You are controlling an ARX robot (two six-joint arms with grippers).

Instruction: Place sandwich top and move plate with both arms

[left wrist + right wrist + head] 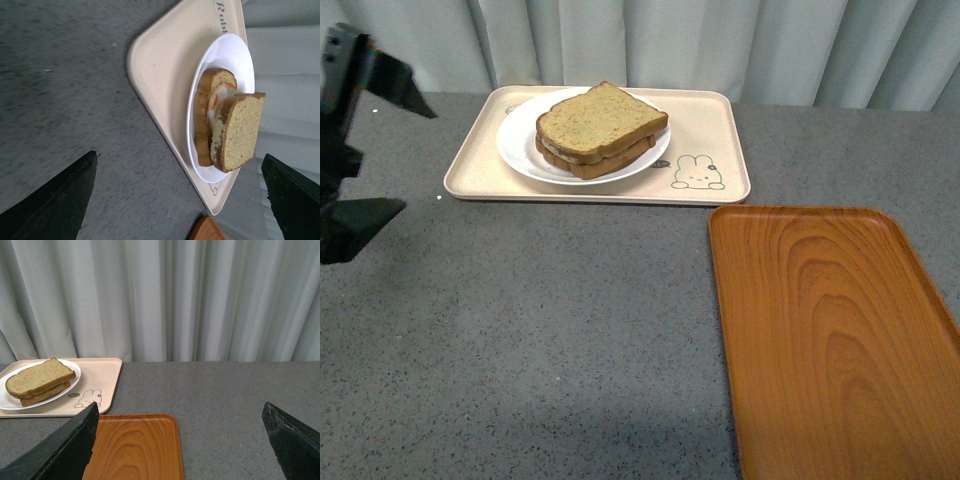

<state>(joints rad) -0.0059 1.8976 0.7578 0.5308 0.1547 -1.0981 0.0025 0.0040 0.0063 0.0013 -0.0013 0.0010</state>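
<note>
The plain tan wholegrain bread slice with brown crust and speckled crumb [602, 119] lay on top of the sandwich, resting over a lower bread slice [605, 160] and set slightly askew to it. In the left wrist view a fried egg with white and an orange edge [218, 100] showed between the two slices. The sandwich sat on the round white shallow plate [520, 145], and the plate rested toward the left part of the beige rectangular tray with a rabbit print [705, 140], the rabbit drawing lying on the tray's bare right corner. This tray stood at the far side of the grey speckled counter [540, 320], just in front of pale grey curtains [165, 295].

A second tray, orange with a wood-grain surface [830, 340], lay on the counter nearer the robot and to the right, close to the beige tray but not touching it, and it carried nothing.

The left black pronged end effector [355, 150] hung at the left edge of the front view, well apart from the plate, its prongs spread wide with nothing between them. The right end effector [185, 440] appeared only in its own wrist view, its two black prongs likewise far apart and gripping nothing, above the counter near the orange tray.
</note>
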